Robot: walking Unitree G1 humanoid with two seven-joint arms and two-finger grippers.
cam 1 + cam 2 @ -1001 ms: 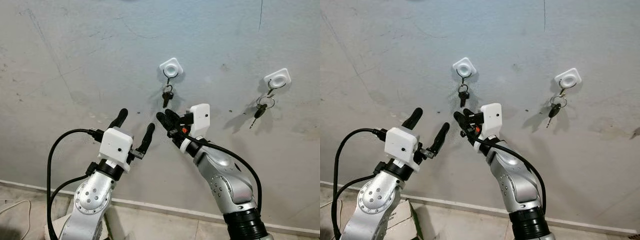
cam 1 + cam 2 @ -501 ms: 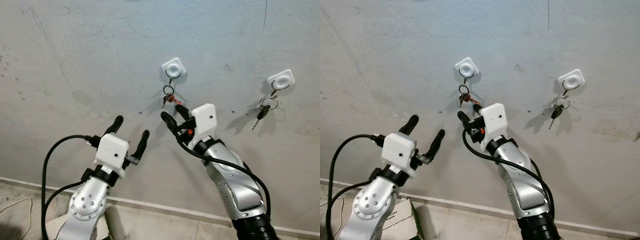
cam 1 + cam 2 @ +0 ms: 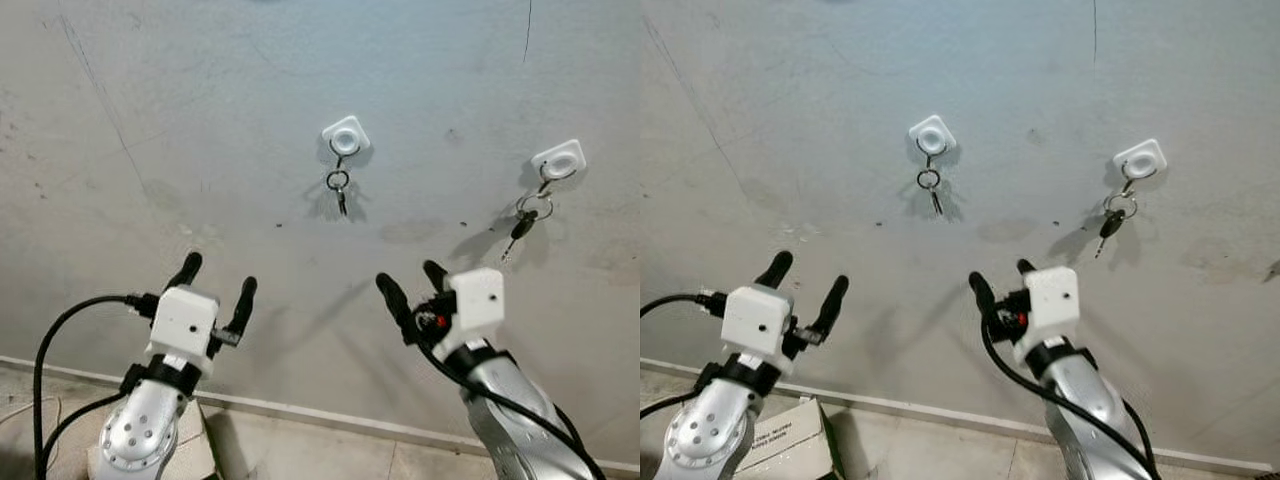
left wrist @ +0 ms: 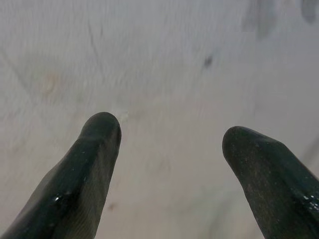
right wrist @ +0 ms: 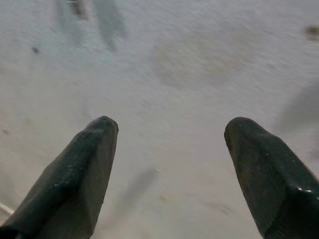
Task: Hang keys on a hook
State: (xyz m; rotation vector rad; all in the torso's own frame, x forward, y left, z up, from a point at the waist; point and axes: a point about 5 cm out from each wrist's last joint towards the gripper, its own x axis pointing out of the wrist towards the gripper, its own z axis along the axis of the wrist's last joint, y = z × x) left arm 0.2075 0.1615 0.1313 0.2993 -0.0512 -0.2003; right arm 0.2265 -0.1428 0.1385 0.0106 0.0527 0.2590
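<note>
A white square hook (image 3: 345,135) is fixed to the grey wall, and a key ring with a small key (image 3: 340,189) hangs from it. A second white hook (image 3: 558,160) further right holds another key bunch (image 3: 522,220). My right gripper (image 3: 411,281) is open and empty, well below the middle hook and slightly to its right. Lower on the left, my left gripper (image 3: 217,276) is open too, with nothing between its fingers. Both wrist views look along spread black fingertips (image 5: 94,144) at bare wall.
The grey plaster wall (image 3: 200,120) faces me close up, with a pale skirting strip (image 3: 300,410) at its foot. A cardboard box (image 3: 790,440) stands on the floor at the lower left. A black cable (image 3: 60,340) loops from my left arm.
My right gripper let go of the keys and drew back down and to the right; the keys now hang free on the middle hook. My left arm also lowered.
</note>
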